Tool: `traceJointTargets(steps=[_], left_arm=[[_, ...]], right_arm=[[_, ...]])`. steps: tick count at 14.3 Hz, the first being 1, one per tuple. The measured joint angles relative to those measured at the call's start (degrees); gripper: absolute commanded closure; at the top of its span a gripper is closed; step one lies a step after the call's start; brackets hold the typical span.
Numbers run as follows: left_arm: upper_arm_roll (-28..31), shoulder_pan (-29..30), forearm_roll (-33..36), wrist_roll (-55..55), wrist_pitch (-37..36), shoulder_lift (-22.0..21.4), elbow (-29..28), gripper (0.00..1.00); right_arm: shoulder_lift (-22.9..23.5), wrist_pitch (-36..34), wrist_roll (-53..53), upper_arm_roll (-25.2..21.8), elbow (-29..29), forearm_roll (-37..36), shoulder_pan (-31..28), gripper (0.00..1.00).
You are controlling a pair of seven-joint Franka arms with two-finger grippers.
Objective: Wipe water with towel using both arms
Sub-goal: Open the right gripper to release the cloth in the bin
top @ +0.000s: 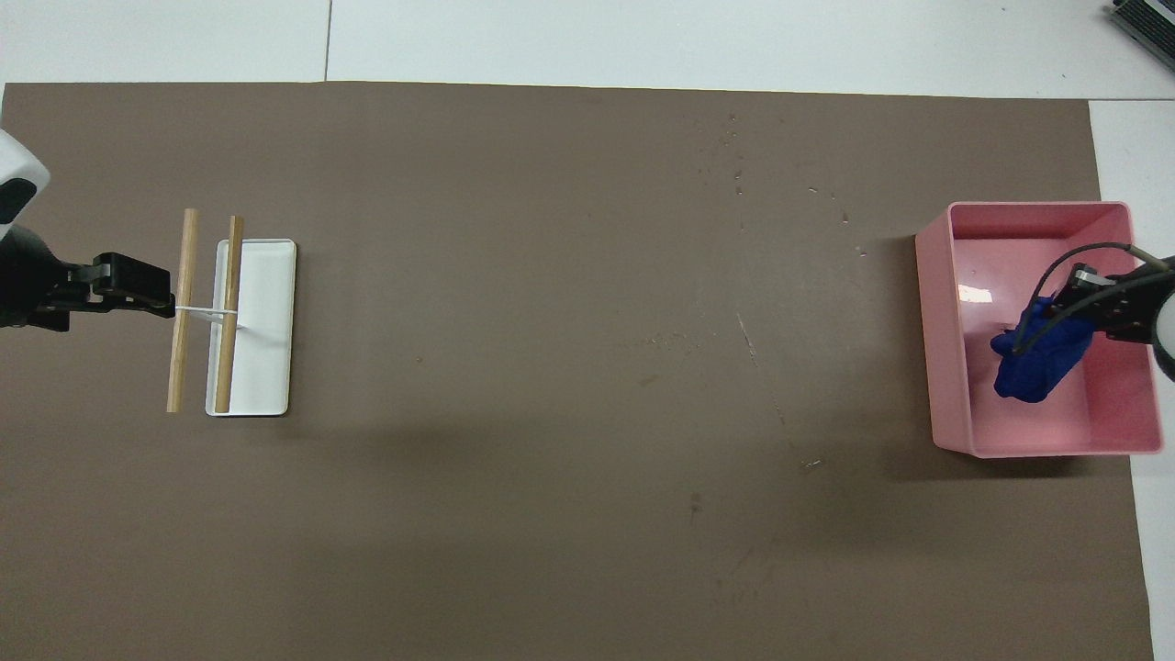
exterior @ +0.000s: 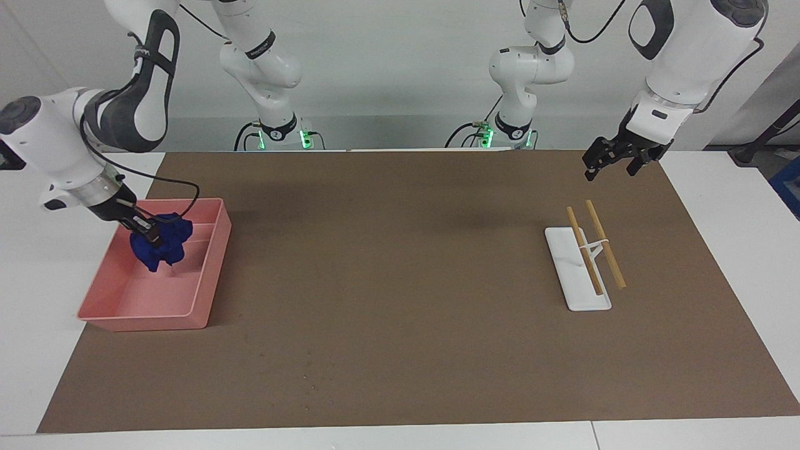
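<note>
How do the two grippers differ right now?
The right gripper is above the pink bin, while the left gripper hangs in the air near the wooden sticks and white tray. The right one is shut on the blue towel; the left one holds nothing. Both have black fingers.

Two arms, glossy white shells, rounded links. Dark grey caps and inset panels at joints. Silver ring at right wrist. Black cables loop along upper links and down to the right gripper [exterior: 145,230]. Left gripper [exterior: 615,161] black, angular. Black bands above bases; green lights glow there.
</note>
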Motion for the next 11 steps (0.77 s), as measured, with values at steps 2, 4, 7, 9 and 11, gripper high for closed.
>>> traceJointTargets(steps=[2,4,7,9,11], left_arm=[[0.0,0.0,0.0,0.0,0.0,0.0,0.0,0.0],[0.0,0.0,0.0,0.0,0.0,0.0,-0.1,0.0],[0.0,0.0,0.0,0.0,0.0,0.0,-0.1,0.0],[0.0,0.0,0.0,0.0,0.0,0.0,-0.1,0.0],[0.0,0.0,0.0,-0.1,0.0,0.0,-0.1,0.0]], right_arm=[[0.2,3.5,-1.9,0.0,-4.1,0.0,0.0,1.0],[-0.1,5.8,-3.1,-0.1,-6.7,0.0,-0.1,0.0],[-1.1,6.1,-3.4,-0.2,-6.9,0.0,-0.1,0.0],[-2.4,5.6,-4.7,-0.2,-6.3,0.0,-0.1,0.0],[-4.1,2.8,-6.9,-0.1,-4.3,0.0,-0.1,0.0]])
